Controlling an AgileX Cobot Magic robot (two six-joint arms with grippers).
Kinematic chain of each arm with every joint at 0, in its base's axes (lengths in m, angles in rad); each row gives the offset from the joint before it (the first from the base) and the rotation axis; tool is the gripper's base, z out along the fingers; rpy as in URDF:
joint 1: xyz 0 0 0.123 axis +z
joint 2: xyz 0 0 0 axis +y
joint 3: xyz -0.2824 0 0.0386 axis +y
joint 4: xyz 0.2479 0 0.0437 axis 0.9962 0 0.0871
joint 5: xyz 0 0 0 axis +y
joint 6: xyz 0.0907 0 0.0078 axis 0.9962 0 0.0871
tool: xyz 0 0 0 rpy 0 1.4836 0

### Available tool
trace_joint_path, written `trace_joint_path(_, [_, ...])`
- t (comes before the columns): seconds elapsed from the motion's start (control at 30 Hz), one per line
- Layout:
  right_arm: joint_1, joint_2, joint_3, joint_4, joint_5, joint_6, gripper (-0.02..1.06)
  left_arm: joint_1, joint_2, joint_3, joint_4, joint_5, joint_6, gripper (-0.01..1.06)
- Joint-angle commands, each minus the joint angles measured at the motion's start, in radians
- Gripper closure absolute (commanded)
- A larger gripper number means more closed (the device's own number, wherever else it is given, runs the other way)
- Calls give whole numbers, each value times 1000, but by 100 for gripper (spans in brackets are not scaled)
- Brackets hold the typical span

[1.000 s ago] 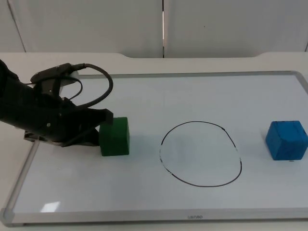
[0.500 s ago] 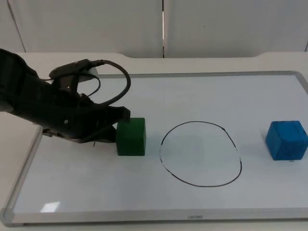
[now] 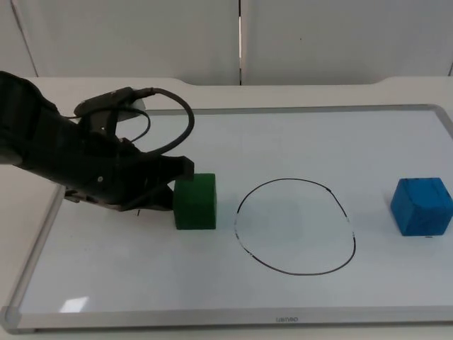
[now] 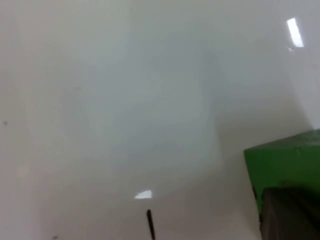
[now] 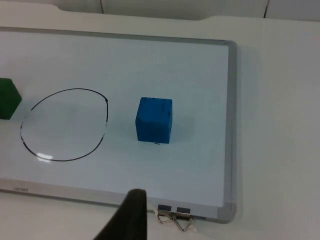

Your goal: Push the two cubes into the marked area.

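Top view. A whiteboard with a grey frame lies flat on the white worktop. On it is a black drawn ring, about mid-board, with bare board inside it. The green cube sits on the board just left of the ring, close to the line but outside it. The blue cube sits well to the right of the ring, near the board's right frame, with open board between cube and ring. The left gripper is low over the board at the green cube's left face, touching or almost touching it; whether its fingers are parted or closed cannot be told. Open board runs along the near and far edges.

Left wrist view. The green cube stands on bare glossy board, with a dark fingertip directly against or in front of it; the spread of the fingers cannot be judged. A short black mark lies on the board nearby.

Right wrist view. The right arm waits off the board, looking across it. One fingertip shows by the board's near frame; the right gripper's finger state cannot be told. The blue cube is beside the ring, outside it. The green cube is just left of the ring, at the picture's left edge. Two binder clips are on the frame.
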Motion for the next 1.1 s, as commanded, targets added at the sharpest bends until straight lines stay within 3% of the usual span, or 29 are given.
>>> trace_joint_path(0.0, [-5, -3, 6, 5, -8, -8, -1, -17, 2, -4, -10, 6, -7, 105])
trace_joint_path(0.87, [-5, -3, 6, 5, -8, -8, -1, -58, 28, -38, -10, -15, -11, 105])
trace_joint_path(1.07, [-5, -3, 6, 5, -8, -8, -1, -58, 32, -45, -10, 24, -15, 105])
